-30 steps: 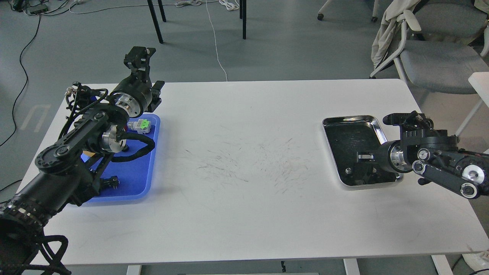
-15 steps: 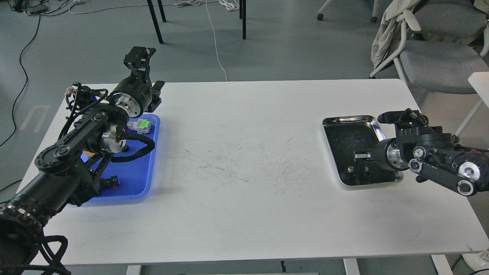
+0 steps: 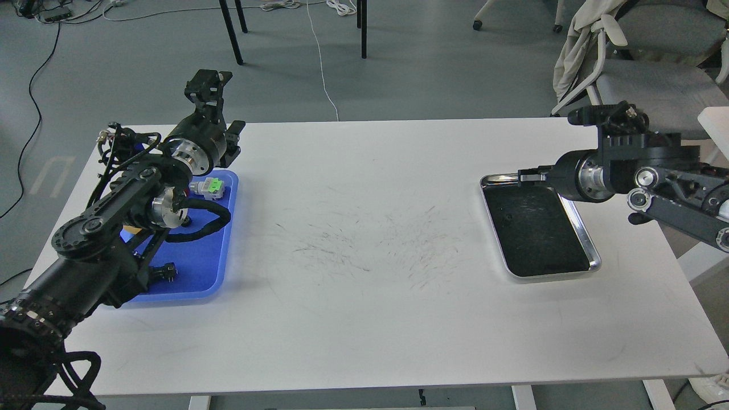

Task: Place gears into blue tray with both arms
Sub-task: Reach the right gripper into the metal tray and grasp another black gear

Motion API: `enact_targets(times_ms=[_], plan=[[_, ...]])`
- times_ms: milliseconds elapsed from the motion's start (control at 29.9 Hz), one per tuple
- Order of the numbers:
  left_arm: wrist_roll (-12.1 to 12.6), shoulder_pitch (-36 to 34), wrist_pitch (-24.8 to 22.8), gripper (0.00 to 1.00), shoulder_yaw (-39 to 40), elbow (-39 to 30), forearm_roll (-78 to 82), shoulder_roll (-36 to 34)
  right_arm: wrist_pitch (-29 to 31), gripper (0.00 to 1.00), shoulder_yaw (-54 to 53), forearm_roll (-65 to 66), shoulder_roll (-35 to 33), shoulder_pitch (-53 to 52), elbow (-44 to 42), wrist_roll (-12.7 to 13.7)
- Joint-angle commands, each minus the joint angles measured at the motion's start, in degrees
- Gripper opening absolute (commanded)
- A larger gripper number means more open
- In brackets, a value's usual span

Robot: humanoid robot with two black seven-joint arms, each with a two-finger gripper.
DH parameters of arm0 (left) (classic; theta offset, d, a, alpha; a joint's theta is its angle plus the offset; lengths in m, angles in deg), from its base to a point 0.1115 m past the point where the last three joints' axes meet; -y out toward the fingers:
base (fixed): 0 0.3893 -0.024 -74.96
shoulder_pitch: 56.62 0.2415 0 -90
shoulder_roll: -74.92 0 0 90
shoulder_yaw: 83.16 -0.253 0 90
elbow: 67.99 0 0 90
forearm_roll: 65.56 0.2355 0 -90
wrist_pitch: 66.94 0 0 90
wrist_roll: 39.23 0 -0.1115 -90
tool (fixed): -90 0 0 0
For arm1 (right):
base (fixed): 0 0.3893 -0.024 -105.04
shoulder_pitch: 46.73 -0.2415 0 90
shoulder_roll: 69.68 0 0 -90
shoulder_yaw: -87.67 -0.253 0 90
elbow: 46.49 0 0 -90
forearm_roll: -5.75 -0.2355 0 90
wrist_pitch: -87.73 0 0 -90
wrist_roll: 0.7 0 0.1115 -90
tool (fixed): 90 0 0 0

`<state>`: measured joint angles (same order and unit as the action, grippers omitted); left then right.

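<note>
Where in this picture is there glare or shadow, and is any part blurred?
Head view: the rim of the silver tray glints, while its dark floor reflects little. Soft shadow lies on the table beside the blue tray. The scene is sharp overall, but the right gripper is small and dark, so its fingers cannot be told apart.

My left arm [image 3: 114, 222] covers much of the blue tray [image 3: 199, 267], so I can't see what lies beneath it. My right gripper [image 3: 527, 176] shows small and dark over the silver tray [image 3: 581, 228]; I can't tell its fingers apart, nor whether it carries a gear. My right arm [image 3: 672, 193] runs off the frame's edge
</note>
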<state>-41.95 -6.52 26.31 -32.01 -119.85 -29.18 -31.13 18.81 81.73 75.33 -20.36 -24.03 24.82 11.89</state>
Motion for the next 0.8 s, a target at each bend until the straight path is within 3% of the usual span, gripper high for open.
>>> enact_targets(times_ms=[0, 100, 134, 167, 234, 602, 769], plan=[[0.0, 0.0, 0.0, 0.99, 0.0, 0.0, 0.0, -0.1, 0.4, 0.02, -0.3, -5.7, -0.6, -6.6, 1.5, -0.1], [0.0, 0.0, 0.0, 0.99, 0.0, 0.0, 0.0, -0.2, 0.5, 0.06, 0.0, -6.3, -0.2, -8.4, 1.4, -0.1], [0.0, 0.0, 0.0, 0.99, 0.0, 0.0, 0.0, -0.2, 0.5, 0.17, 0.0, -6.3, -0.2, -8.2, 1.3, -0.1], [0.0, 0.0, 0.0, 0.99, 0.0, 0.0, 0.0, -0.3, 0.5, 0.34, 0.0, -6.4, -0.1, -8.1, 1.2, -0.1], [0.0, 0.0, 0.1, 0.99, 0.0, 0.0, 0.0, -0.3, 0.3, 0.93, 0.3, -6.5, 0.1, -7.3, 0.6, 0.0], [0.0, 0.0, 0.1, 0.99, 0.0, 0.0, 0.0, 0.0, 0.3, 0.97, 0.8, -5.2, 5.0, 1.9, -8.9, 0.0], [0.0, 0.0, 0.1, 0.99, -0.2, 0.0, 0.0, 0.1, 0.0, 0.97, 0.8, 1.5, 9.1, 5.7, -12.9, 0.0]])
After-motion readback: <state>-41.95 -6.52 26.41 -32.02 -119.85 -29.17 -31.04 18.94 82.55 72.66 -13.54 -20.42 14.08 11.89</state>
